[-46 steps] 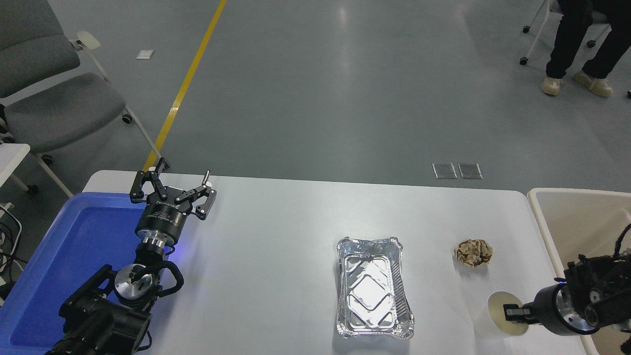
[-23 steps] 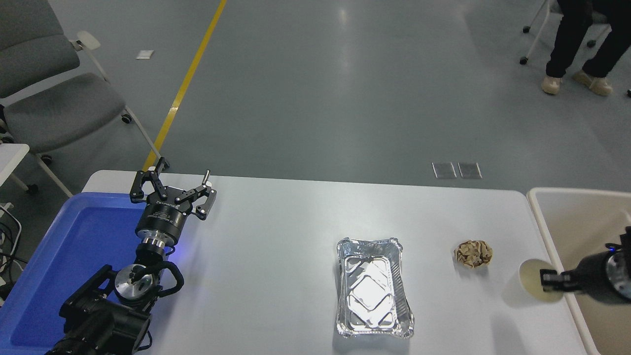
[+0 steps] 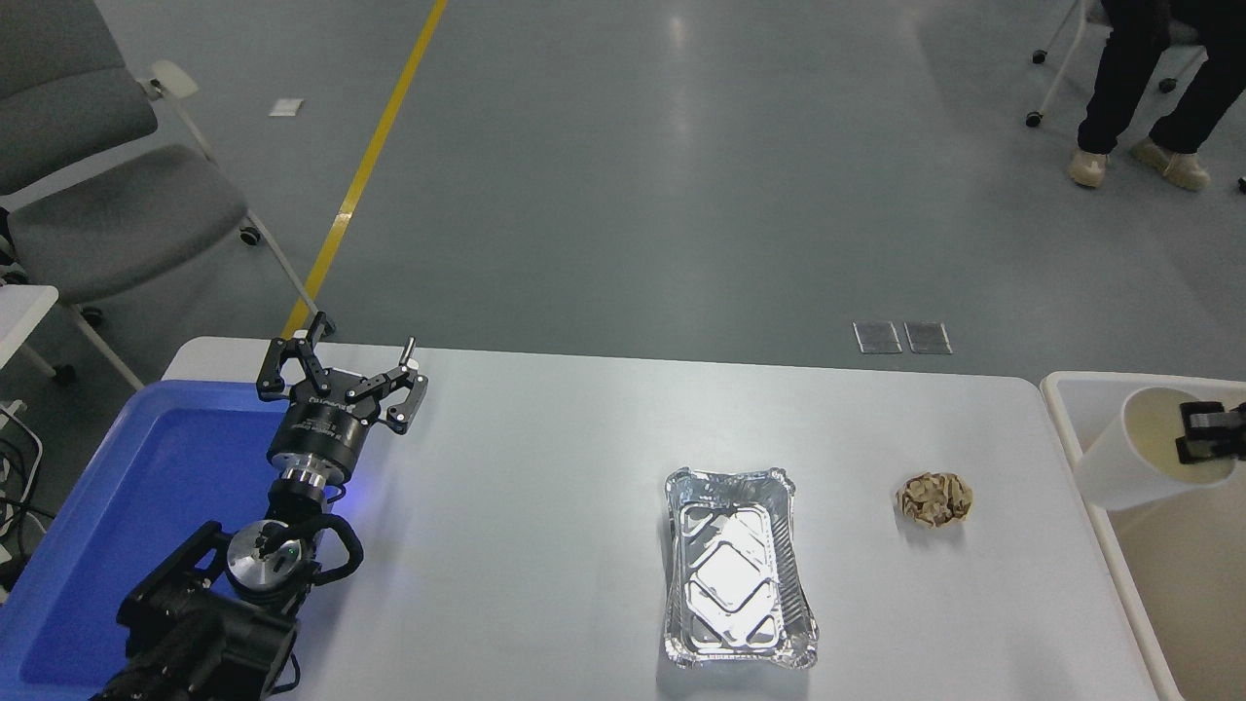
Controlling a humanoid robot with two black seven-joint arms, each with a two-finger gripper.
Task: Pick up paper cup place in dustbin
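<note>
A: Item one, containers?
B: Dustbin (image 3: 1069, 428), beige plastic, thick rounded rim, deep walls, at 3 o'clock off the table's (image 3: 545, 467) right end; what its inside holds cannot be told. Blue tray (image 3: 117, 487), shallow plastic, at 9 o'clock, floor bare. Foil tray (image 3: 740, 570), rectangular, crinkled silver, ribbed base, at 5 o'clock, nothing in it.

A: Item two, the paper cup?
B: Paper cup (image 3: 1139, 453), white wall, round rim, cream inside, tilted. It hangs in the air over the dustbin's left rim, at 3 o'clock. Right gripper (image 3: 1202, 436) is clamped on its rim, one finger inside the mouth.

A: Loose goods?
B: Brown paper ball (image 3: 934, 499), wrinkled, lying on the table between foil tray and dustbin, apart from both.

A: Left gripper?
B: Left gripper (image 3: 341, 375), parked at 8 o'clock beside the blue tray, fingers spread, holding nothing.

A: Change against the previous entry?
B: Half a second back the cup was lower, over the table's right edge; it now sits higher and further toward the dustbin. All else unmoved.
</note>
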